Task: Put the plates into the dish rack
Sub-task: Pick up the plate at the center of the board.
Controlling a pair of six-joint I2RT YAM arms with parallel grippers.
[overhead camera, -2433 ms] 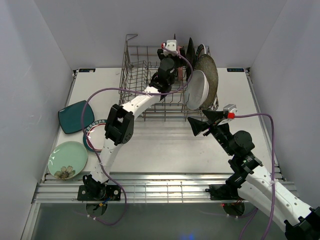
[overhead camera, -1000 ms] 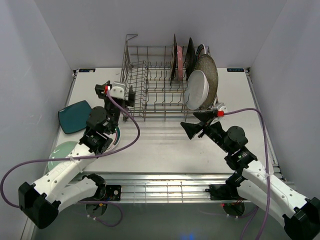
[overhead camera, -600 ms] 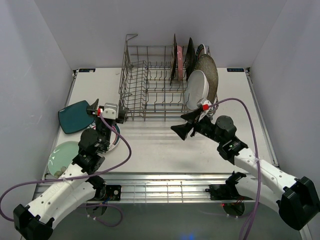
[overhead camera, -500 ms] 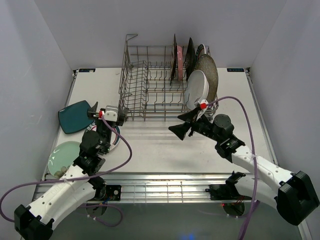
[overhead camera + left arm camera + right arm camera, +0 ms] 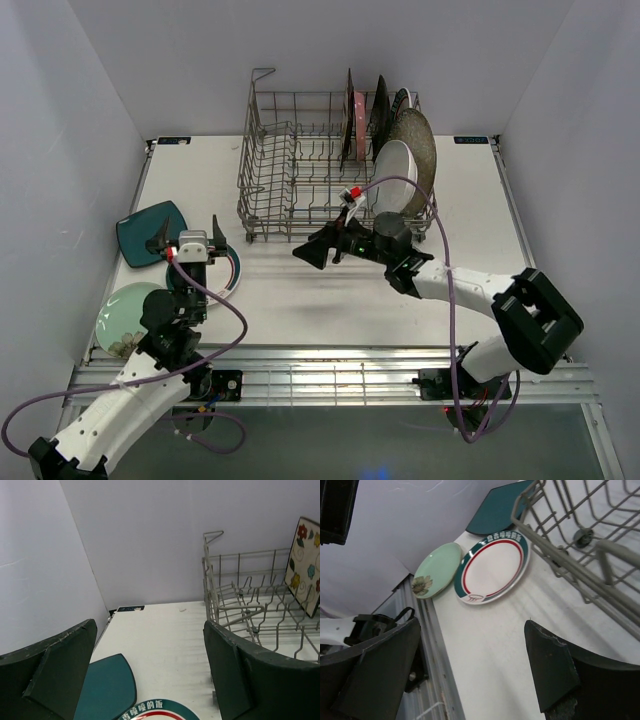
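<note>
Lavender walls close in a white tabletop (image 5: pixel 330 300) on three sides. Your left claw (image 5: pixel 187 236) is spread wide and holds nothing. It hangs over the teal-rimmed round plate (image 5: pixel 230 272), with the teal square plate (image 5: pixel 145 232) just beside it on the left. In your left wrist view both fingers (image 5: pixel 55 675) stand far apart, and those two plates show low between them.

Your right claw (image 5: pixel 325 245) is also spread and empty. It reaches left across the tabletop, just in front of the near side of the dish rack (image 5: pixel 300 160). Its wrist view looks at the round plate and the pale green plate (image 5: pixel 125 318), which sit edge to edge. All three of these plates lie flat at the tabletop's left, outside the rack.

The rack's right end holds plates standing on edge. The white oval plate (image 5: pixel 392 178) is nearest, with the speckled grey plate (image 5: pixel 422 150) right behind it. The pink plate (image 5: pixel 358 118) is further back. The cream floral plate (image 5: pixel 305 560) also stands inside, seen from the left wrist.
</note>
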